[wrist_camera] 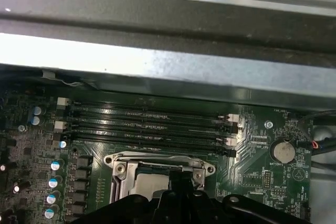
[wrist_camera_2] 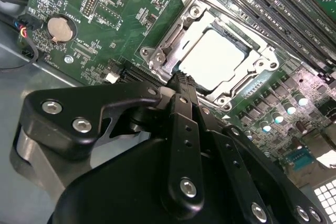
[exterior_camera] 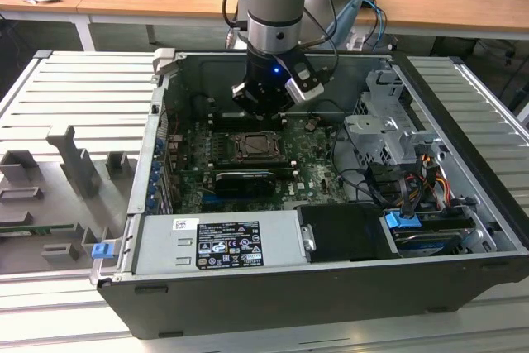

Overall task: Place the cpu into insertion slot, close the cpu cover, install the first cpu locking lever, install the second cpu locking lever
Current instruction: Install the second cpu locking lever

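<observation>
Single arm (exterior_camera: 277,6), descending near-vertically from above into the open computer case (exterior_camera: 463,196), its wrist just above the motherboard (exterior_camera: 314,159). Pincer (wrist_camera_2: 181,80) pointing down at the board, beside the insertion slot (wrist_camera_2: 218,59); in the second wrist view the black fingers (wrist_camera_2: 185,90) appear drawn together, tips meeting at the slot's metal rim, nothing visible between them.

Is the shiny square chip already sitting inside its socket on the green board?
Yes, in the second wrist view the cpu lies flat inside the insertion slot, framed by silvery metal, just beyond the gripper.
</observation>
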`<action>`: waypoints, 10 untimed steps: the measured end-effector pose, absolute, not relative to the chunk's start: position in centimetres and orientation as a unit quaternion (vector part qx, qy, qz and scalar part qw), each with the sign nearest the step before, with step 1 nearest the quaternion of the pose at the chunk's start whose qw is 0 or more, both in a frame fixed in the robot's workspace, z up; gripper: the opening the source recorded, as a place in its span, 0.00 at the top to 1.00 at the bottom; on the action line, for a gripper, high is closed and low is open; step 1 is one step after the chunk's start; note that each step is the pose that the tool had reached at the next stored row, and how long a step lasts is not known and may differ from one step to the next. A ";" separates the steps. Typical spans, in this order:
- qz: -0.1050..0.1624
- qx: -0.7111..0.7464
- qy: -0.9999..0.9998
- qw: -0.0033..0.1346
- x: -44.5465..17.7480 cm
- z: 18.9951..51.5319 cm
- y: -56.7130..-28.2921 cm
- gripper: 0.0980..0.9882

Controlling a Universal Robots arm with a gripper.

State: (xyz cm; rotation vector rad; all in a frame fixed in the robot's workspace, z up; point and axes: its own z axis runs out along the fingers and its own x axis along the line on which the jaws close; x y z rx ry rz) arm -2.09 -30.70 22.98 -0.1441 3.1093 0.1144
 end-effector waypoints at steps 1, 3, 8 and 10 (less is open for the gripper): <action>0.037 -0.046 0.998 0.013 -2.1 23.0 -30.7 0.99; 0.037 -0.046 0.998 0.013 -2.1 23.0 -30.8 0.99; 0.037 -0.046 0.998 0.013 -2.1 23.0 -30.9 0.99; 0.037 -0.046 0.998 0.013 -2.1 23.0 -30.9 0.99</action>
